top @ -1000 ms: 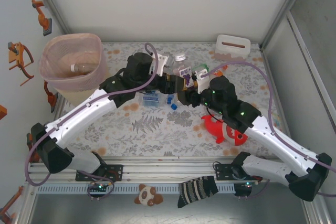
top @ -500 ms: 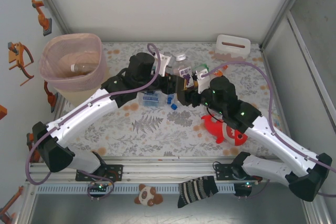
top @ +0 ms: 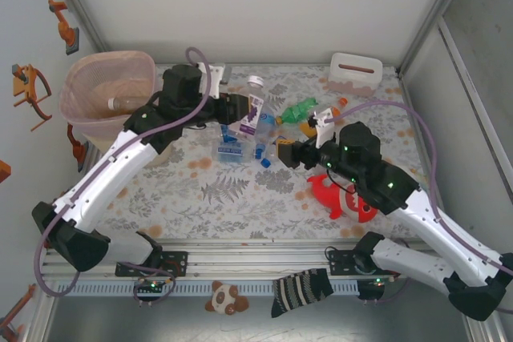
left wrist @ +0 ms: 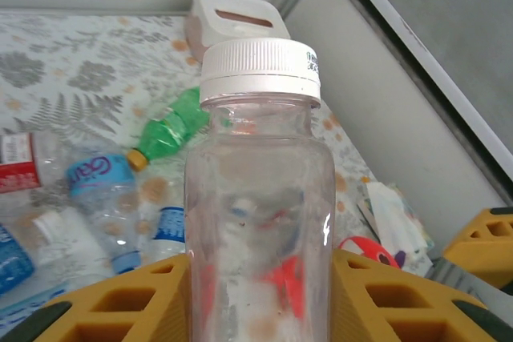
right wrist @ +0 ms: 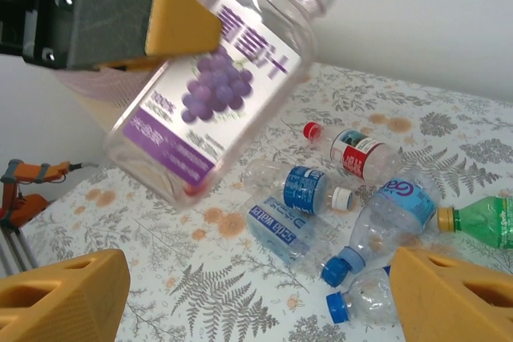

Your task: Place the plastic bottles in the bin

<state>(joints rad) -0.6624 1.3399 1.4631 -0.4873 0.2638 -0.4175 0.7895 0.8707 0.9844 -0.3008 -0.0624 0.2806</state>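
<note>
While aloft, grape bottle in left tool

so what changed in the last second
The left gripper, shut on the grape-label bottle, swung it left toward the pink bin. The right gripper, earlier up against that bottle, drew back slightly, open. The loose bottles on the table, red shark plush and bin stayed put.
</note>
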